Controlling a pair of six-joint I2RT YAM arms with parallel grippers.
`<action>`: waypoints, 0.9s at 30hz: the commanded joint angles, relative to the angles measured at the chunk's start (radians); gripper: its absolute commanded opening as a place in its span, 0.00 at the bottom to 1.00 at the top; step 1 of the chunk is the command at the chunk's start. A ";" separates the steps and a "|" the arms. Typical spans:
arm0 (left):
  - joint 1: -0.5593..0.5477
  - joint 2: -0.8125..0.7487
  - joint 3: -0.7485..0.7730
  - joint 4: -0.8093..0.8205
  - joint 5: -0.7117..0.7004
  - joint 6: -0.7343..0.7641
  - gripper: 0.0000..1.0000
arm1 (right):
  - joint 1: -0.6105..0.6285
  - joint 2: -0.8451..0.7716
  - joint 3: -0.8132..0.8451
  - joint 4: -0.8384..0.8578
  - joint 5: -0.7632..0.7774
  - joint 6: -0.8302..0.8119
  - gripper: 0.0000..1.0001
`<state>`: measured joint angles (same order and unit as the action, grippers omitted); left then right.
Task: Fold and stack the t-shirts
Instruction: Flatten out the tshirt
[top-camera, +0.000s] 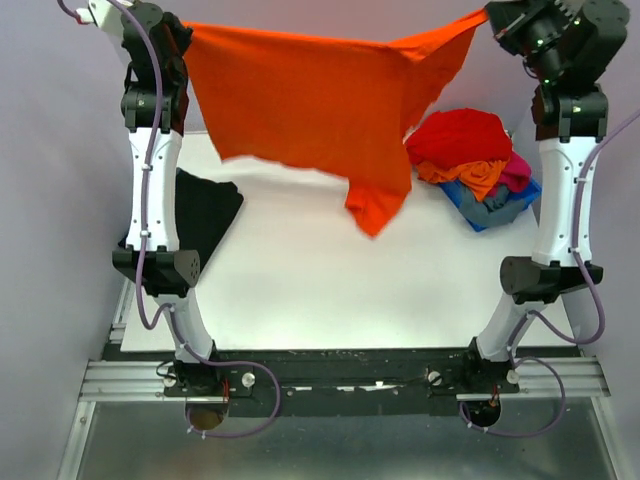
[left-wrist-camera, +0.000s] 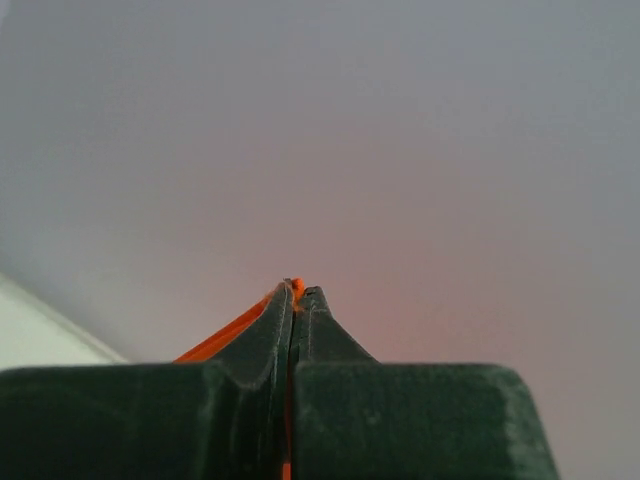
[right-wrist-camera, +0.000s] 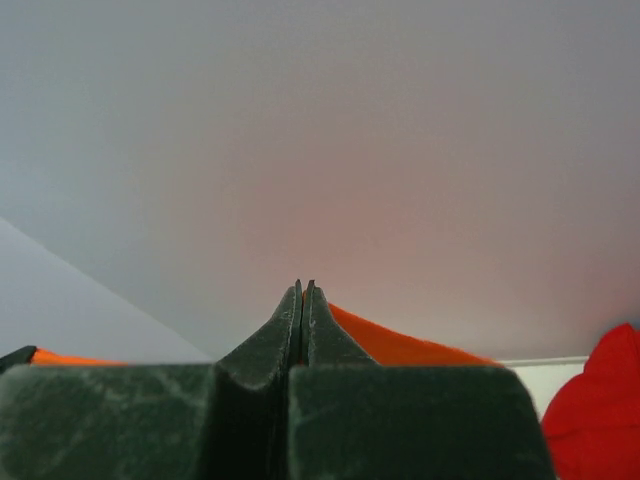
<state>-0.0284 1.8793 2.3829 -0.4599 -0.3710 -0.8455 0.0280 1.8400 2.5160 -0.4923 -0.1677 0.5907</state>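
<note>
Table (top-camera: 320, 290): white top, lying in front of the two arm bases.

Orange t-shirt (top-camera: 310, 110): hanging in the air, stretched betw. both grippers along its top edge, over the far part of the table. Top edge is sagging a bit in the middle. Main body is draping down at L and centre. A narrower part is dangling lowest, R of centre, w/ its tip showing against the white top. Can't tell if the tip is touching the surface.

Left gripper (left-wrist-camera: 298, 290): sitting up high at far L, fingers pressed together and pinching the shirt's L corner. A sliver of orange cloth is poking out at the tips, and more cloth is running off down-left in the wrist cam.

Right gripper (right-wrist-camera: 304, 285): sitting up high at far R, fingers clamped tight and gripping the shirt's R corner. Orange cloth is fanning out to the R of the fingers in the wrist cam, and a thin strip is showing at low L.

Clothes pile (top-camera: 480, 170): sitting bunched and unfolded on the table's R side, near the R arm (top-camera: 565, 190). In the top cam it's showing just R of the shirt's dangling part. Red shirt (top-camera: 460, 135) is lying on top; orange, pink, grey and blue pieces are peeking out beneath.

Black garment (top-camera: 205, 210): lying on the table's L side, partly hidden behind the L arm (top-camera: 155, 190), well apart from the pile.

Wall (left-wrist-camera: 400, 150): plain grey, filling both wrist cams and picking up a faint orange tint.
</note>
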 joint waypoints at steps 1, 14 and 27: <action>0.019 0.098 0.165 0.025 0.067 0.002 0.00 | -0.097 0.002 -0.014 0.176 -0.171 0.171 0.01; 0.053 -0.089 -0.509 0.305 0.119 -0.018 0.00 | -0.186 -0.022 -0.391 0.184 -0.455 0.209 0.01; 0.045 -0.567 -1.341 0.434 0.138 -0.141 0.00 | -0.185 -0.525 -1.285 0.202 -0.490 0.109 0.01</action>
<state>0.0132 1.4548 1.2098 -0.0746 -0.2302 -0.9154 -0.1463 1.4723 1.4040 -0.3191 -0.6159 0.7376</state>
